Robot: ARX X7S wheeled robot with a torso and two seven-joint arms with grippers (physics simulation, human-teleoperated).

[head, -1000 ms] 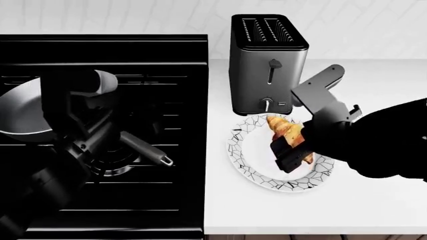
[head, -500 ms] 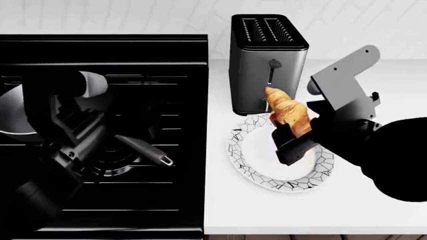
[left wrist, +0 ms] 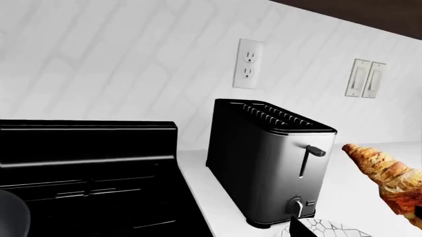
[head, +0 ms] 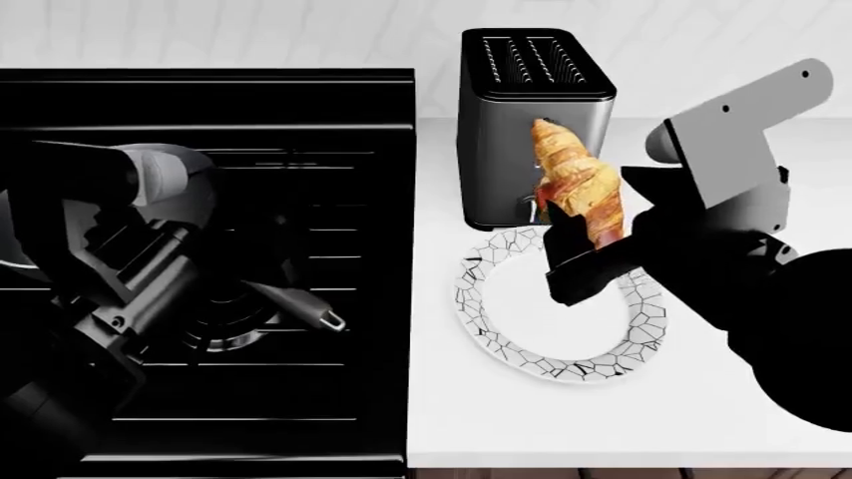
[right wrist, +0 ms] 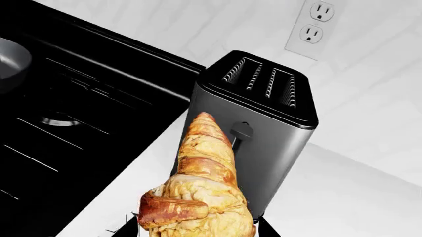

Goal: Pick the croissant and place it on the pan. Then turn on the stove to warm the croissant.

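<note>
The right gripper (head: 586, 244) holds the croissant (head: 576, 185) in the air above the white cracked-pattern plate (head: 496, 319), just in front of the silver toaster (head: 533, 110); its fingers (head: 581, 271) are clamped on the pastry's lower end. The croissant stands nearly upright, long axis running from the fingers up to a free tip that points toward the far wall, so most of it sticks out beyond the grip.

The pan (head: 11, 225) lies well to the left, toward the back of the stove (head: 266, 379), largely hidden in the head view behind the left arm (head: 120, 269); only its black handle (head: 295, 304) shows plainly, angling right and toward the near edge. The carry therefore looks to run leftward, off the white surface (head: 639, 419) and across the grates, and the left arm hangs over that path. The right arm alone has the pastry; the left is nearer the pan.

The right wrist view shows the croissant's flaky ridges close up against the toaster, with a sliver of grey pan rim at the far left, which the head view mostly hides. The left wrist view catches the pastry from the side, clear of the toaster, but only one tip of the left fingers, so whether they are apart or together cannot be told.
</note>
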